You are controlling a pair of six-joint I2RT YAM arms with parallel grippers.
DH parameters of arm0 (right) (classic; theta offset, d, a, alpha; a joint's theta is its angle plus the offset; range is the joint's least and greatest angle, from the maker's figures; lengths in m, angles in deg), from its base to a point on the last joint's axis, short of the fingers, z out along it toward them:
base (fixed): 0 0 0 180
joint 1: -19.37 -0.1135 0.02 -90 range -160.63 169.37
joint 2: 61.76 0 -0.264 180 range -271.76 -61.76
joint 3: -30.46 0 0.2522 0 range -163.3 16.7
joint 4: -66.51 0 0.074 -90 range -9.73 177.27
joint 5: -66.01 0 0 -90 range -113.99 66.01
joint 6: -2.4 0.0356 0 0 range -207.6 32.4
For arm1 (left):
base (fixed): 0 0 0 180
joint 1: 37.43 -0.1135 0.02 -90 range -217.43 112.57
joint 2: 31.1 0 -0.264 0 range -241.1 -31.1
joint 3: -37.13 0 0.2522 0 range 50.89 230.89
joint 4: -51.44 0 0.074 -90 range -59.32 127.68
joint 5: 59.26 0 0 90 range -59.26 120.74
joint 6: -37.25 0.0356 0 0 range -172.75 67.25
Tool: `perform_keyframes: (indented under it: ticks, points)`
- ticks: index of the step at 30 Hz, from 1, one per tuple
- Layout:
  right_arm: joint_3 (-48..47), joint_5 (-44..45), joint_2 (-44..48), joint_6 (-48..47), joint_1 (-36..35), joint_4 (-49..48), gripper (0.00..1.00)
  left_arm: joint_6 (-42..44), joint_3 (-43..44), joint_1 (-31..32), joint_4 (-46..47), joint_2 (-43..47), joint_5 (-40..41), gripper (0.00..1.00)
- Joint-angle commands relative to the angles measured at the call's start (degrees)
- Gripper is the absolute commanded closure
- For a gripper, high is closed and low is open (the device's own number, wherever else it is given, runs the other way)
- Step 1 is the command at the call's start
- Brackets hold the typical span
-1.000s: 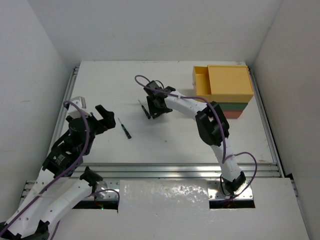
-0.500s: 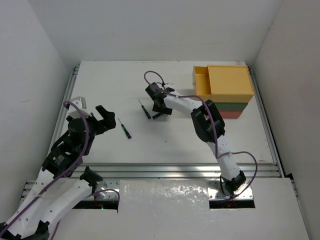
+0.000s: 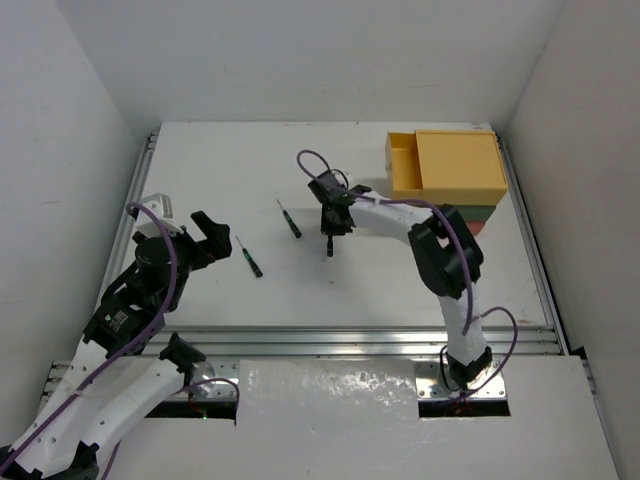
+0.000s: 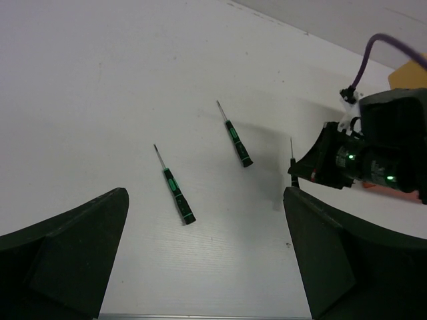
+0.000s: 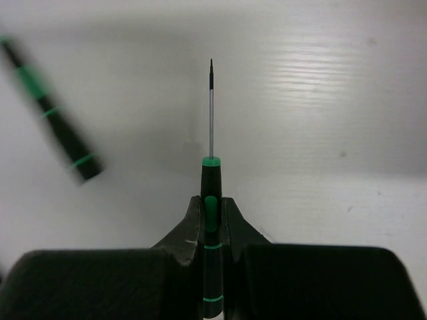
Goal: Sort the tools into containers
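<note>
One screwdriver (image 5: 211, 175) is clamped by its handle in the right gripper (image 5: 211, 215), over the table (image 3: 220, 170). We find the second screwdriver (image 3: 289, 218) just left of it and the third screwdriver (image 3: 250, 257) further left, both lying flat. The left gripper (image 3: 213, 232) hangs open and empty.

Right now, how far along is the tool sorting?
Done: nothing can be confirmed. No tool shows in the visible part of the open yellow drawer.
In hand: the right claw grips one black-and-green screwdriver by its handle.
Left: two more screwdrivers lie on the table. The left claw is open and empty near them.
</note>
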Motion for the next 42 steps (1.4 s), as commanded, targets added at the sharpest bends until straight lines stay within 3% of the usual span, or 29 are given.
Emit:
perform_keyframes:
  ticks: [1, 2, 5, 6, 11, 20, 28, 30, 31, 32, 36, 42]
  points:
    - [0.0, -14.0, 12.3, -20.1, -1.0, -11.7, 1.0, 0.8, 0.4, 0.7, 2.4, 0.2, -0.3, 0.0]
    - [-0.4, -18.0, 15.9, -25.6, -1.0, -10.7, 1.0, 0.7, 0.4, 0.8, 2.3, 0.1, -0.2, 0.0]
    - [-7.4, -16.8, 19.1, -33.2, -0.7, -0.2, 1.0, 0.6, 0.4, 0.8, 2.3, 0.0, -0.1, 0.0]
    - [-14.2, -12.0, 18.8, -33.9, -0.4, 7.6, 1.0, 0.7, 0.4, 0.8, 2.3, 0.0, 0.0, 0.0]
    - [-33.1, -1.4, 13.9, -35.2, 6.1, 25.8, 0.99, 0.9, 0.5, 0.8, 2.4, -0.7, -0.3, 0.0]
    - [-27.7, 3.0, 17.1, -38.9, 14.8, 20.7, 0.98, 1.2, 0.5, 0.8, 2.6, -2.6, -1.3, 0.0]
    - [-29.2, 1.7, 13.4, -38.9, 20.2, 21.0, 0.95, 0.6, 1.1, 0.8, 2.5, -6.3, -1.9, 0.0]
    - [-29.4, 1.7, 13.1, -39.0, 20.6, 20.9, 0.9, -0.3, 1.3, 0.8, 3.1, -7.6, -2.9, 0.0]
    - [-29.5, 1.8, 12.8, -39.0, 20.7, 20.9, 0.7, -2.3, 1.5, 0.8, 2.8, -8.5, -2.9, 0.0]
    - [-29.6, 2.2, 12.7, -39.1, 20.7, 20.9, 0.61, -4.0, 2.6, 0.8, 2.1, -11.6, -2.8, 0.0]
    - [-29.5, 1.7, 13.1, -39.1, 20.8, 20.9, 0.37, -11.1, 4.6, 0.8, 1.6, -22.1, -4.4, 0.0]
    - [-33.1, -2.7, 14.8, -36.2, 20.7, 23.9, 0.33, -18.4, 4.4, -1.2, 5.8, -37.3, -2.7, 0.01]
